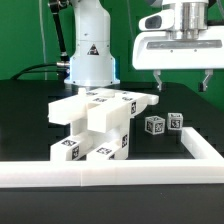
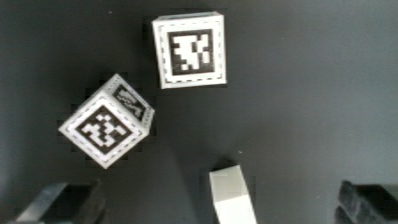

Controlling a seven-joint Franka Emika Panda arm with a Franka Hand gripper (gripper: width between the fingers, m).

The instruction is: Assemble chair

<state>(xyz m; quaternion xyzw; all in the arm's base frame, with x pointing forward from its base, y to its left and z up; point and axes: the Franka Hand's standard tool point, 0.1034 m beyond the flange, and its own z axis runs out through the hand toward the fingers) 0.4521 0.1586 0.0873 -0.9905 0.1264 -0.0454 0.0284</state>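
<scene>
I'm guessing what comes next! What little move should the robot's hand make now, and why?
Probably lower toward the cube on the exterior view's right. The gripper hangs open and empty, and that cube looks nearly under it, lying loose. The other cube sits beside it, nearer the chair.

The chair (image 1: 100, 125) is showing white, its faces wearing black-and-white square tags. A cube (image 1: 155, 126) and a second cube (image 1: 177, 122) are wearing like tags, black patterns inside white borders. The desk (image 1: 30, 115) is showing black and the frame (image 1: 120, 178) white. The arm (image 1: 90, 40) is showing white with a black triangle mark; the jaws are showing dark. The backdrop (image 1: 15, 35) is showing green.
</scene>
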